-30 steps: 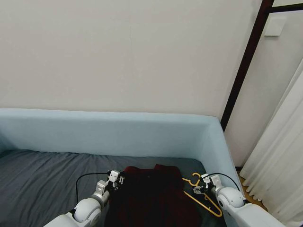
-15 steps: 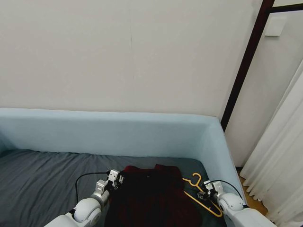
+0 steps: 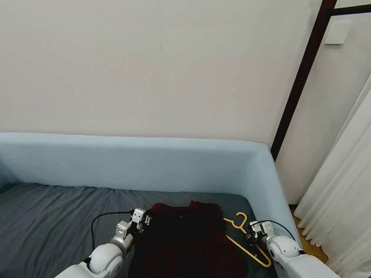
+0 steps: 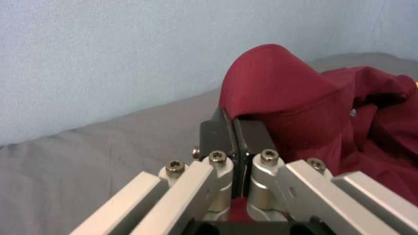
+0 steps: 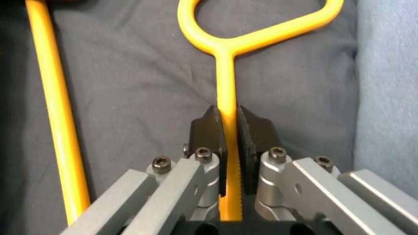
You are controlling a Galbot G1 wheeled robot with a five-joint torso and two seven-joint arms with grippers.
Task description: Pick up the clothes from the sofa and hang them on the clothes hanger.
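Both grips look made, so the step in hand is the pick-up itself. The left gripper [image 4: 233,128] sits at the left edge of the dark red garment [image 3: 184,234] on the grey seat of the sofa [image 3: 174,165], its fingers pinched tight on a raised fold of cloth. The right gripper [image 5: 228,122] clamps the right arm of the yellow hanger [image 5: 225,73] close to the hook, right beside the garment. The next move likely calls for lifting both clear and guiding a hanger arm into the neck opening without losing the cloth.
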